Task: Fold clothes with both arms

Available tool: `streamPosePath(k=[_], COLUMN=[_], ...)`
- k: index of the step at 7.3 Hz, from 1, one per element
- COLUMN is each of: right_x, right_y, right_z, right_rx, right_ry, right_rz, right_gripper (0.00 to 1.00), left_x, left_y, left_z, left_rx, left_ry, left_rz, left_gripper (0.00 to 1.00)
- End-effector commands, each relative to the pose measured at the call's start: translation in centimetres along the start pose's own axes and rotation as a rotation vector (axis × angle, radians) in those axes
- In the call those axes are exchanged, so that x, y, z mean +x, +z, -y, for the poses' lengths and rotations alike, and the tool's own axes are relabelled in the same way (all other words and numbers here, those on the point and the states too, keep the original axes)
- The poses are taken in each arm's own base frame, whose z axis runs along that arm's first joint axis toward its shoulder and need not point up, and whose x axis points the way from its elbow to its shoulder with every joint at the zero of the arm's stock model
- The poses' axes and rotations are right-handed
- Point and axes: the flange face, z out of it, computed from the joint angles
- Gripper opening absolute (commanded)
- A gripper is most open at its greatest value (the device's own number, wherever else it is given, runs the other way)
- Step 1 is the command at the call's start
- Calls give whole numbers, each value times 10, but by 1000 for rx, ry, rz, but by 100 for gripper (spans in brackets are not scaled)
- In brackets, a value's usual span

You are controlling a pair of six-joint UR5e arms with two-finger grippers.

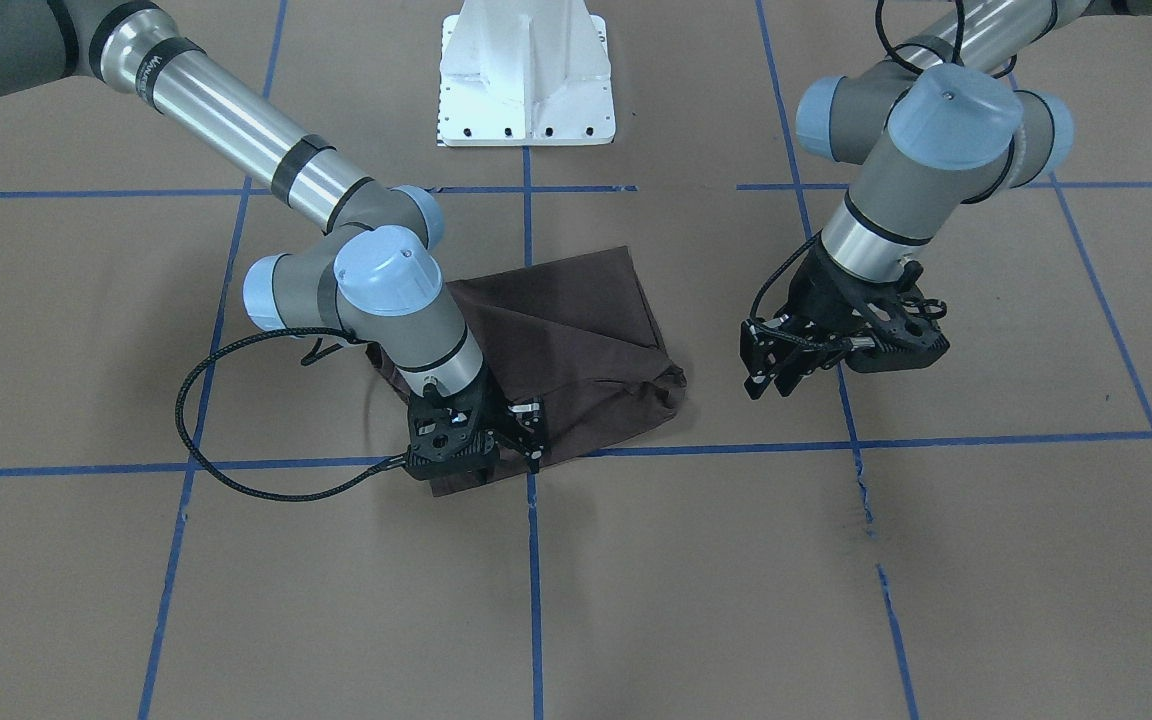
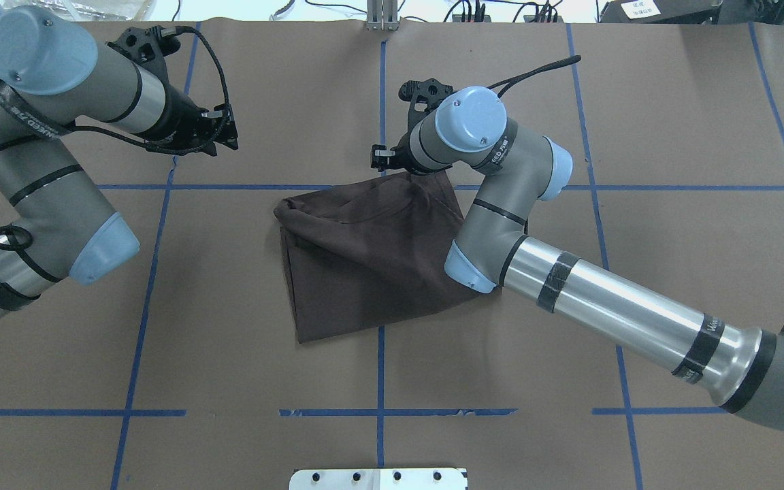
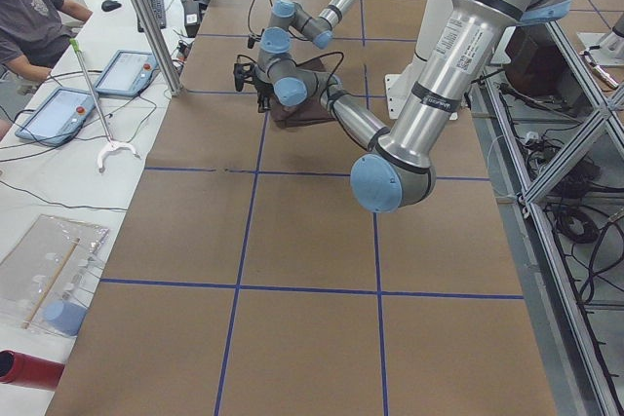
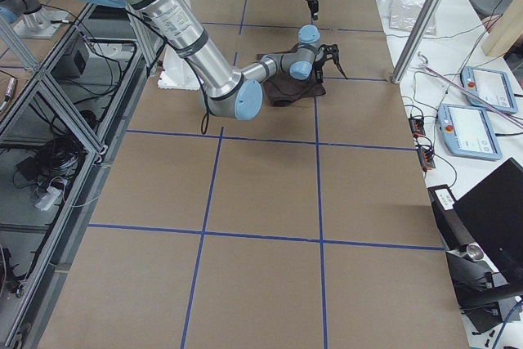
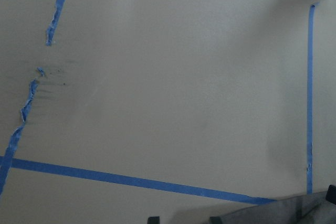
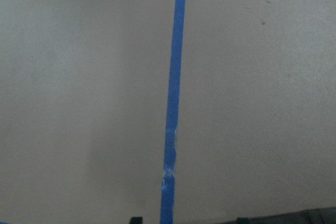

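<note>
T-shirt [image 2: 358, 262] partly beneath right arm [image 2: 603, 306], pedestal [image 1: 526, 80] nearby

- You have one dark brown soft-knit T-shirt [image 2: 365, 258].
- You have two silver-grey tubular robot arms with light-blue joint caps: the left arm [image 2: 52, 197] and the right arm [image 2: 603, 299].
- Each carries one black two-finger gripper, two in all: the left gripper [image 1: 774, 385] and the right gripper [image 1: 506, 445].
- One white bolted metal pedestal [image 1: 526, 70].
- Two blue-edged flat screen tablets: the nearer tablet [image 3: 57, 114] and the farther tablet [image 3: 127, 73].
- One person [image 3: 29, 12].
</note>
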Motion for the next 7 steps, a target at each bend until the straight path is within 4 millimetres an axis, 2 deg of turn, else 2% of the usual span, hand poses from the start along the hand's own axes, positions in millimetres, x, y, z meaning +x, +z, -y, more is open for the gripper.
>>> streamPosePath(k=[1, 2, 3, 4, 5, 6, 7], right_x=[0, 2, 1, 0, 4, 8, 9], right_y=[4, 5, 3, 2, 2, 1, 0], right_z=[-9, -10, -10, -9, -11, -14, -14], right_rx=[-11, -11, -10, -9, -11, -13, -15], right_ry=[-5, -5, -6, -5, -5, -9, -35], right_rz=[-1, -2, 1, 3, 4, 5, 6], right_gripper=[41, 35, 34, 24, 7, 0, 0], left_x=[0, -1, 1, 1, 1, 1, 1], left_y=[1, 1, -2, -2, -2, -2, -1], left_z=[0, 0, -1, -1, -1, -1, 0], left_rx=[-1, -3, -1, -1, -1, -2, -7], left_ry=[-1, -5, -3, -3, -3, -3, -10], left_rz=[2, 10, 5, 5, 5, 6, 20], left_gripper=[43, 43, 43, 43, 43, 43, 43])
